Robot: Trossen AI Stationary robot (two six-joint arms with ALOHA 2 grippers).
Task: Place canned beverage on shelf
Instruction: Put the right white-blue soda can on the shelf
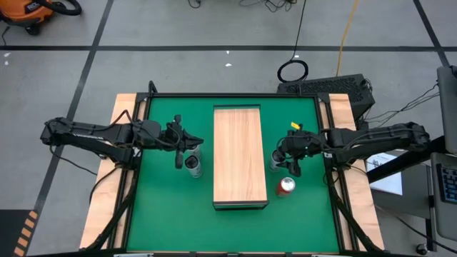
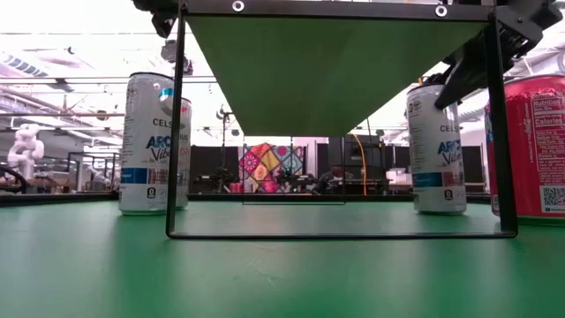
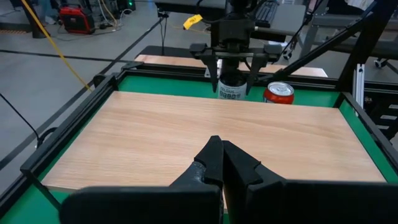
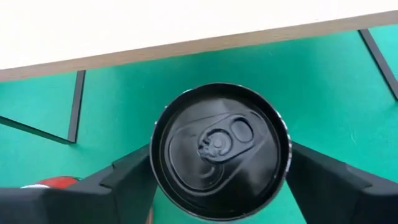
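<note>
Right wrist view: right gripper (image 4: 221, 177) spread astride black-topped Celsius can (image 4: 221, 149), shelf (image 4: 186, 28) at twelve o'clock; likely rigid, slick; best gripped mid-body.

I'm looking into a big robotics lab or workshop: grey concrete floor (image 1: 214, 28) crossed with dark tape lines, loose cables, an orange shop vacuum (image 1: 32, 11) far left, bright ceiling lights and workbenches (image 2: 53, 177) beyond my green table (image 1: 164, 207).
</note>
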